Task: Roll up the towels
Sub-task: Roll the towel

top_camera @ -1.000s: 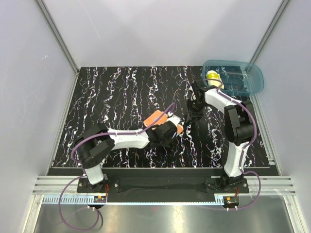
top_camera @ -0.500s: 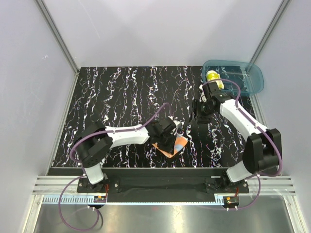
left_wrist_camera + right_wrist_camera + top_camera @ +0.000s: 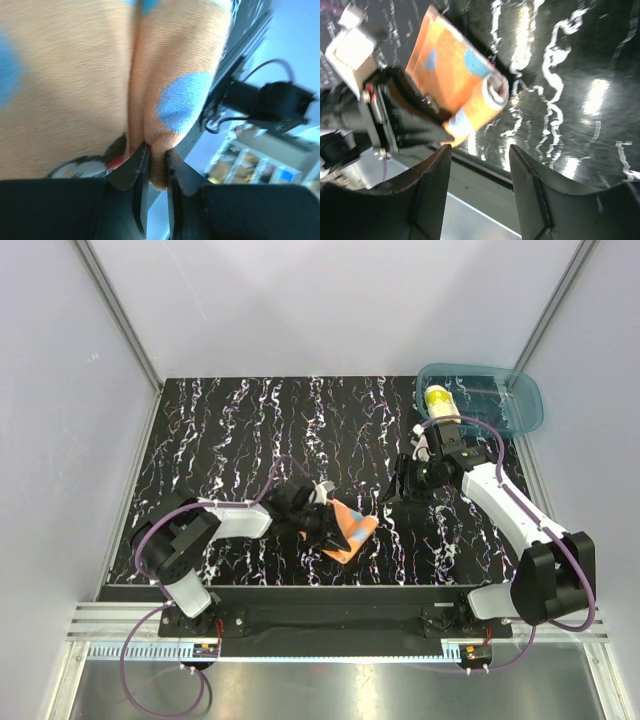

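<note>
My left gripper (image 3: pixel 155 161) was pinched tight on a fold of the orange towel (image 3: pixel 75 75). It held the towel up over the table (image 3: pixel 220 430), near the front edge, at about 6 o'clock from the middle. One end of the towel looked curled into a small roll. My right gripper (image 3: pixel 477 187) was spread wide with nothing in it, at 2 o'clock from that towel. The yellow towel (image 3: pixel 438 398) sat in the bin (image 3: pixel 510 410), far off at 1 o'clock. I think the orange towel was light, soft and floppy. It would sag, and the roll could come loose. I think the best place to grab was the edge right by the roll.
</note>
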You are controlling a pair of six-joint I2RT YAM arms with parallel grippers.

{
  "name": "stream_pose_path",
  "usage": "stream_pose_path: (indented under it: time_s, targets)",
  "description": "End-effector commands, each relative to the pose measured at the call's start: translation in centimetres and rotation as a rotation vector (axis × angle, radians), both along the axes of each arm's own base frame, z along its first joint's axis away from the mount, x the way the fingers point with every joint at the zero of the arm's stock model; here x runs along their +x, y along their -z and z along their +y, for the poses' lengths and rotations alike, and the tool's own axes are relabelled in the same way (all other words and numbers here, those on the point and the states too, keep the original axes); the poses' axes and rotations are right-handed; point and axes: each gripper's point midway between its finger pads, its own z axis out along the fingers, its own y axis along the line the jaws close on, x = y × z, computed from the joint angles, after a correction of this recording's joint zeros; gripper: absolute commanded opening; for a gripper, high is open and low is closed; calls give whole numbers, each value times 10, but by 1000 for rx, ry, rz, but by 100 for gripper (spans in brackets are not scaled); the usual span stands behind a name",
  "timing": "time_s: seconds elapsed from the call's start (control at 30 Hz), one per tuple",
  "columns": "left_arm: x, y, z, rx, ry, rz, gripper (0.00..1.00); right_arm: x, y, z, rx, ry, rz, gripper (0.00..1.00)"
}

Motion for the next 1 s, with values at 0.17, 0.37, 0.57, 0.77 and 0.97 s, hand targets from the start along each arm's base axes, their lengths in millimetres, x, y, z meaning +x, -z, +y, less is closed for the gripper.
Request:
stream_pose_path:
  time_s: [0.17,0.37,0.57,0.77,0.97]
  targets:
    - [12,-8,20,-113,-107,148,0,-6,0,29,155,-51,2,57]
    - [23,2,34,-95,-173,226,0,-13,19,52,183,-113,18,59]
    - [24,16,47,-31,-179,284,1,-14,46,70,187,-159,26,73]
    - [30,24,55,-2,-180,312,3,-13,65,91,210,-223,20,81]
    - [33,27,57,22,-160,321,4,-8,89,98,210,-248,49,79]
